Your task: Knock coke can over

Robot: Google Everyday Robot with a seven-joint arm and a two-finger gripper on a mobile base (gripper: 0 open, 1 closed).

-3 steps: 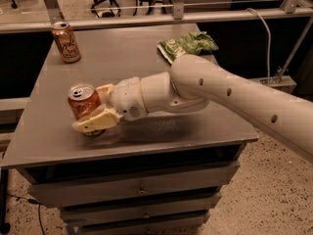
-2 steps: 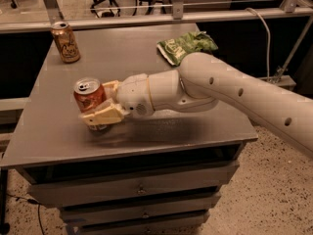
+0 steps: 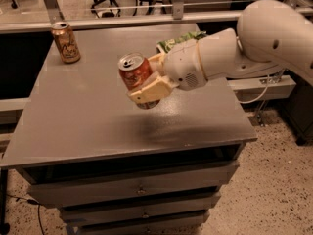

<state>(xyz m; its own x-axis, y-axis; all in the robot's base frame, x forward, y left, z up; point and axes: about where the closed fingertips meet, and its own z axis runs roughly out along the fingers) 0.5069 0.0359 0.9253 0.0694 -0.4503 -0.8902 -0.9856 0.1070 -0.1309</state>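
Can (image 3: 131,71): over middle of table (image 3: 73,126), apparently lifted clear, near upright, top tipped left.
Gripper (image 3: 145,80): closed round can, reaching in from right.
Axis: roughly vertical, crosswise to fingers.

Table (image 3: 88,126): in the foreground, with drawers (image 3: 142,190) under its top.
Coke can (image 3: 134,72): over the table's middle, tilted, clamped between the gripper's fingers.
Gripper (image 3: 144,80): over the table's middle, one finger before the coke can, one behind.
Arm (image 3: 264,38): reaches in from the right.
Second can (image 3: 66,42): upright at the table's back left corner, well apart from the coke can.
Bag (image 3: 171,43): at the table's back edge, behind the gripper.
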